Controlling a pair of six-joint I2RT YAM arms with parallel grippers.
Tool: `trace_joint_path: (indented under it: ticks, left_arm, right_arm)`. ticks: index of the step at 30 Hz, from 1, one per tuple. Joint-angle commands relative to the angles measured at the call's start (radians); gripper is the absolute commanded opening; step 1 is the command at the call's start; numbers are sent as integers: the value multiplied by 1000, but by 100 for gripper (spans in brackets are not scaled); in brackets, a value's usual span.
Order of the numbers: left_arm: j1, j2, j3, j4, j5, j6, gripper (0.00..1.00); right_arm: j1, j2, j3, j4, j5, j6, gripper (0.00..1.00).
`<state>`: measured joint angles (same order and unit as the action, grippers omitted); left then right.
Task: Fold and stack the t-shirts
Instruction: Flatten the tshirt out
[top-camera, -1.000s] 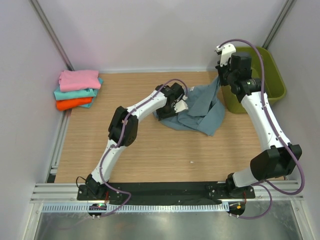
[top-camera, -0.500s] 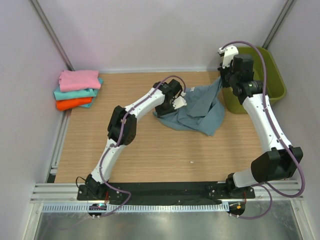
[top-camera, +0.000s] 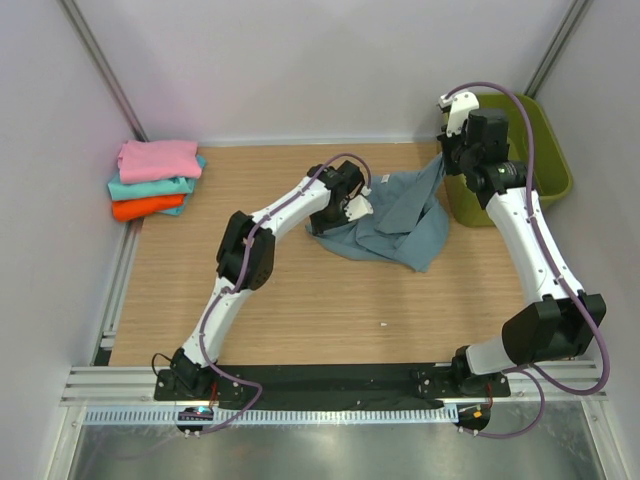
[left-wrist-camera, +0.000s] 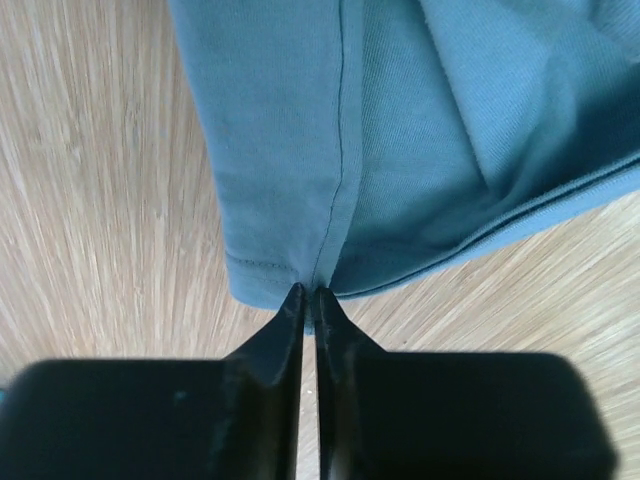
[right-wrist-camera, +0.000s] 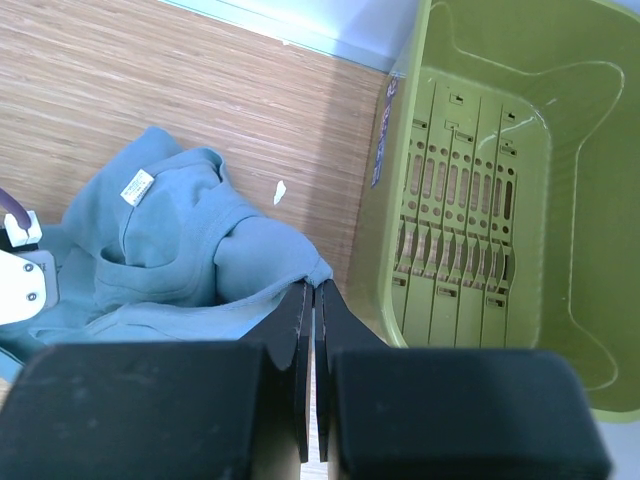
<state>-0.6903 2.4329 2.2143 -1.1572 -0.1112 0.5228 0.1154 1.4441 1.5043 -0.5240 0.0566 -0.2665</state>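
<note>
Wooden tabletop (top-camera: 300, 290): left fingers (left-wrist-camera: 268, 360) and right fingers (right-wrist-camera: 288, 330) clamp blue-grey t-shirt (top-camera: 400, 215).

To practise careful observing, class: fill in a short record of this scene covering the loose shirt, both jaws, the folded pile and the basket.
loose shirt: blue-grey, crumpled on the table, one corner lifted
left jaws: shut on its hem
right jaws: shut on the lifted corner
folded pile: pink, teal, orange, far left
basket: green, far right
</note>
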Motion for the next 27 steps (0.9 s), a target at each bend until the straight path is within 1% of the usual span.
trace_joint_path:
  ticks: [1,4,6,9,11,14,15,16,20,23,27]
  left_arm:
    - [11,-15,31,-9,13,-1,0]
    - [21,-60,50,-7,1,-9,0]
    - [40,-98,71,-6,-14,-23,0]
    - [87,-204,139,-7,-45,-41,0]
    - [132,-300,173,14,-70,-34,0]
    - [191,-437,167,88,-128,-6,0]
    - [202,-466,165,105,-134,12,0]
    - [212,-527,163,123,-155,22,0]
    - [219,-645,150,209,-171,42,0]
    - [219,-725,131,243,-171,23,0]
    - [219,-827,68,261,-163,-20,0]
  right_arm:
    - [-6,-42,5,62,2,10,1]
    - [-13,-36,26,65,11,12,1]
    - [-19,-22,69,65,12,21,2]
    - [-25,10,166,62,17,24,1]
    - [-26,32,256,62,25,24,1]
    - [-34,76,390,59,40,29,1]
    - [-36,97,422,58,43,32,1]
    - [-34,105,491,53,40,39,1]
    - [-36,139,637,32,35,70,1]
    - [-34,124,686,54,54,87,1]
    - [-36,53,648,71,72,130,1]
